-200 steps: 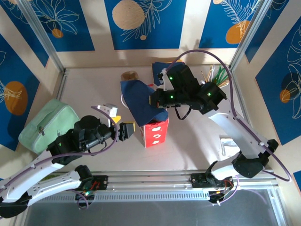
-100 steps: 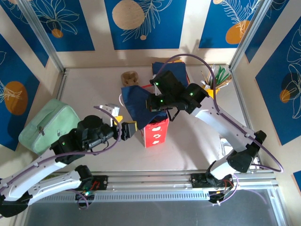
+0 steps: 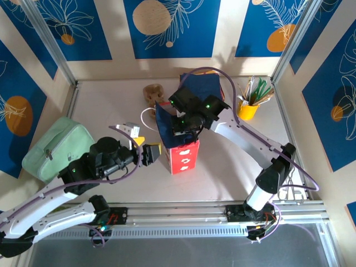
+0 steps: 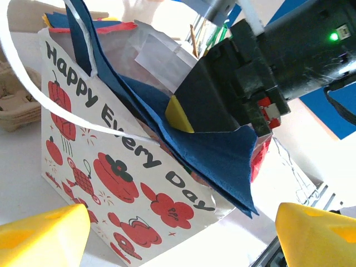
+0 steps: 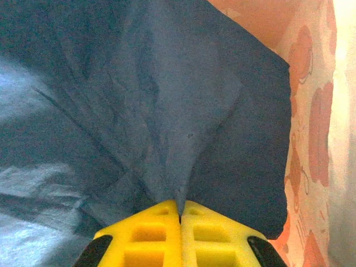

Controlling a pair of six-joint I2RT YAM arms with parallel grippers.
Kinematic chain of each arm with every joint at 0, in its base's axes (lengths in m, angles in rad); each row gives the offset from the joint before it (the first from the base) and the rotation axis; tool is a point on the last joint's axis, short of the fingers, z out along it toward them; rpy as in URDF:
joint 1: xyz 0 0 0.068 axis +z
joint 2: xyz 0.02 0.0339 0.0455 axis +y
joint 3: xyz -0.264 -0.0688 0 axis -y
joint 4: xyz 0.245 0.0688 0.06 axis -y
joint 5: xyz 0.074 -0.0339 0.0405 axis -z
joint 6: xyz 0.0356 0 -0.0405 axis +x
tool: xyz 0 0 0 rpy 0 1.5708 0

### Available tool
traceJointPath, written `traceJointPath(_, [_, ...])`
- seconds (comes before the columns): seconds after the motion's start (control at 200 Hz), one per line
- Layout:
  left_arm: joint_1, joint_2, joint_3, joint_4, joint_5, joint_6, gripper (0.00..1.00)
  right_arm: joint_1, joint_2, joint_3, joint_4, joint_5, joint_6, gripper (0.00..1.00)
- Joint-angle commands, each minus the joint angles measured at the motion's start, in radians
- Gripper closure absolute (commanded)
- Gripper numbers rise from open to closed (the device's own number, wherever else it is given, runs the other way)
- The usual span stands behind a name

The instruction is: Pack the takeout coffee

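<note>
Tissue-stuffing step, it looked like: R gripper (image 5: 179, 208) clamped blue tissue (image 5: 167, 111) inside the bag (image 3: 184, 158), L gripper (image 3: 151, 153) gaped wide at bag's 9 o'clock, next move needing release & lift-out.

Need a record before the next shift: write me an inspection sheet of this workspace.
Surface: table, beige, bare between the items.
Job's things: bag upright at centre; blue sheet hanging over its mouth.
Clutter: green pouch at left; carrier and spare sheets at back; yellow cup of stirrers back right.
Grippers: left gripper open, beside the bag; right gripper shut on the blue sheet, in the bag's mouth.
Cables: purple cable arcs over the spare sheets; another loops along the left arm.
Surroundings: blue patterned panels; metal posts.
</note>
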Motion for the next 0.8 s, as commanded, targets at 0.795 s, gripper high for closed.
traceJointPath(0.795, [-0.004,-0.063,-0.029,0.02,-0.033,-0.01,0.1,0.067,0.126,0.124,-0.148,0.234,-0.066,1.0])
